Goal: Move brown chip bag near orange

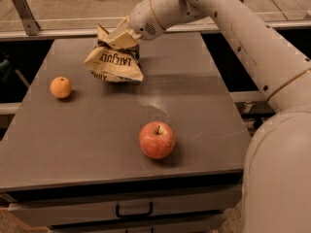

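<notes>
Arm (pixel 233 28) first: we see it reach from the lower right up and across to the far side of the table (pixel 97 130), its white links bending left and the wrist angled down. The gripper (pixel 121 35) sits over the table's back part, pinched shut on the crumpled top of the bag (pixel 114 64). The bag hangs below it, lettering upside down; we cannot tell if its lower edge touches the surface. It is right of and behind the orange (pixel 60 87), apart from it. An apple (pixel 157 140) stands near the front, well apart from both. The table is grey and matte, with a drawer (pixel 134 210) beneath. Behind it lies a pale floor (pixel 73 4).
</notes>
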`<state>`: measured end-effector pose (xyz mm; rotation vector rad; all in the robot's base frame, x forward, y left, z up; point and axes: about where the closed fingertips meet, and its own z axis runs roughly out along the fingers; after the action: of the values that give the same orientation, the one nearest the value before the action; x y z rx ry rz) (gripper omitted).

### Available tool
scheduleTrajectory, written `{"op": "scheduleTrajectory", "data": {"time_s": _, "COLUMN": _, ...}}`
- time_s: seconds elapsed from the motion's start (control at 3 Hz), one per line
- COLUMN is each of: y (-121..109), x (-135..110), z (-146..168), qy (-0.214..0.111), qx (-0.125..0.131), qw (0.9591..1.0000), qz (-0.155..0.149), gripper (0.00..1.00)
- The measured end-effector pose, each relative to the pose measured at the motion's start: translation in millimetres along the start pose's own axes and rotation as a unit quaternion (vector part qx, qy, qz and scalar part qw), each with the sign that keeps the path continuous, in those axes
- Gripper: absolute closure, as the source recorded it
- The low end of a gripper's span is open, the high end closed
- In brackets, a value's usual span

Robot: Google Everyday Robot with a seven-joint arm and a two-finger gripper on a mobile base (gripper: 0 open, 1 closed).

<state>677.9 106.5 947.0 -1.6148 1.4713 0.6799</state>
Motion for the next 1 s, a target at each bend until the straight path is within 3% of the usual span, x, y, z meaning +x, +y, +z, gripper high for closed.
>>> {"op": "scheduleTrajectory", "data": {"time_s": 0.33, "y": 14.7, "x": -12.0, "z": 11.5, "qy": -0.014, "qx": -0.018, "qw": 0.9997, "qz": -0.002, "gripper": 1.0}}
{"op": "scheduleTrajectory", "data": {"time_s": 1.0, "y": 31.5, "x": -14.1, "z": 25.6, "qy": -0.009, "qx": -0.031, "qw": 0.9994, "qz": 0.012, "gripper": 0.59}}
